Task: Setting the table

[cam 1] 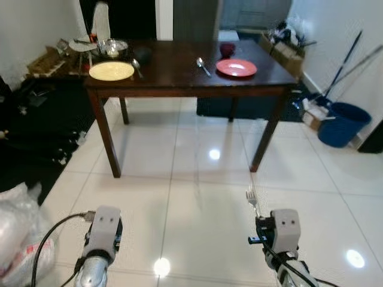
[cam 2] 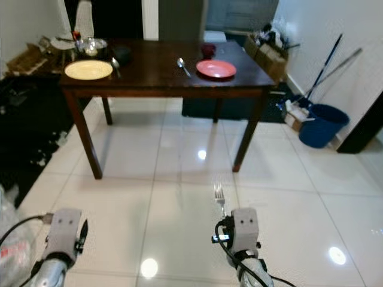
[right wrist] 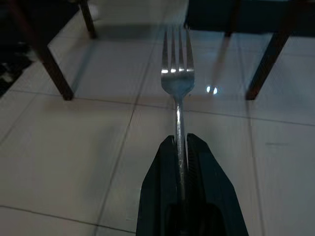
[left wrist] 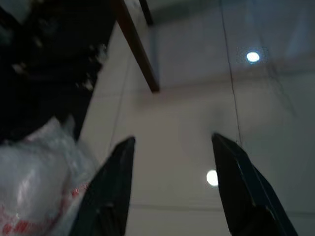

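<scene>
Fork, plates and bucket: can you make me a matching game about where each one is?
Things:
1. fork
2. red plate
3. yellow plate
4. blue bucket

Places:
A. on the floor by the wall, on the robot's right
B. pinched in the right gripper
C. at the table's left end
D. on the table, near its right end, with a spoon beside it

Pairs: 1-B, 2-D, 3-C, 4-A

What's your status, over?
Right gripper shut on fork, tines forward. Left gripper open. Table ahead: red plate, spoon, yellow plate. Tiled floor between.
</scene>
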Motion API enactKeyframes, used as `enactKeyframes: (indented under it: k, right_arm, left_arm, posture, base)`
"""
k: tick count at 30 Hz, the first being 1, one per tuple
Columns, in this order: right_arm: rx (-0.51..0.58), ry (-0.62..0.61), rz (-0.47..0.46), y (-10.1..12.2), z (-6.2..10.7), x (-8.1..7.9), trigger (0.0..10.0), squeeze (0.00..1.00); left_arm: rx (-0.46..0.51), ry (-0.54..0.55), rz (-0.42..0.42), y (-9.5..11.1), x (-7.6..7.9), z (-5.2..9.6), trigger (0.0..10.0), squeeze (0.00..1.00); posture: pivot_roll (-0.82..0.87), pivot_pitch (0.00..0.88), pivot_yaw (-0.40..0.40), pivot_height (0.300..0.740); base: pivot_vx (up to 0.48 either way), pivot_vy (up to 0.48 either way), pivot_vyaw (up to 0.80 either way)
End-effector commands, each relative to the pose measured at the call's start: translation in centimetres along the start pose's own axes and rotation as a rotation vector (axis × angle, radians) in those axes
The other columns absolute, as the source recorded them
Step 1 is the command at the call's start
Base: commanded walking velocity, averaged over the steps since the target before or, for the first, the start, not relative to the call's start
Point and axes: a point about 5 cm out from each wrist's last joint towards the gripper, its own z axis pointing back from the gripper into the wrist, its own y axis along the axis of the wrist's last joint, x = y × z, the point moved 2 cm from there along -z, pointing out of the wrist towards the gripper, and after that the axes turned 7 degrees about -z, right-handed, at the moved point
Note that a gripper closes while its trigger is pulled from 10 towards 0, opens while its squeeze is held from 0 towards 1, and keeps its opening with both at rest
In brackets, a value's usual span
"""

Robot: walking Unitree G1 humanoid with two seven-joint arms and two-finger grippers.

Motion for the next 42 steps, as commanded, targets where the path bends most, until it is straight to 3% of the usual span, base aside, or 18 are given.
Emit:
enactKeyframes:
  k: [1, 5, 8, 32, 42]
  right_arm:
    - [0.028, -0.066, -0.009, 0.6, 0.3, 1.6, 10.0, 0.00]
    - [0.055, -0.114, -0.019, 1.4, 0.2, 2.9, 10.0, 0.00]
    - [0.053, -0.113, -0.013, 1.3, 0.2, 2.9, 10.0, 0.00]
    - [0.058, -0.115, 0.000, 1.1, 0.3, 2.4, 10.0, 0.00]
    - [0.253, -0.103, 0.074, 7.0, -0.7, 2.0, 10.0, 0.00]
  left_arm:
    - [0.061, -0.021, -0.003, 1.5, 0.5, -0.1, 10.0, 0.00]
    - [0.177, -0.067, -0.007, 4.5, 1.5, -0.2, 10.0, 0.00]
    - [0.196, -0.075, -0.001, 5.1, 1.7, -0.2, 10.0, 0.00]
    - [0.258, -0.129, -0.011, 7.1, 2.7, 0.0, 10.0, 0.00]
    - [0.440, -0.186, 0.006, 12.5, 3.6, 0.3, 10.0, 0.00]
  posture:
    - [-0.07, 0.000, 0.065, 0.740]
    - [-0.07, 0.000, 0.073, 0.740]
    - [-0.07, 0.000, 0.074, 0.740]
    - [-0.08, 0.000, 0.085, 0.740]
    - [-0.08, 0.000, 0.092, 0.740]
  base:
    - [0.480, 0.000, 0.00]
    - [0.480, 0.000, 0.00]
    - [0.480, 0.000, 0.00]
    - [0.480, 0.000, 0.00]
    - [0.480, 0.000, -0.50]
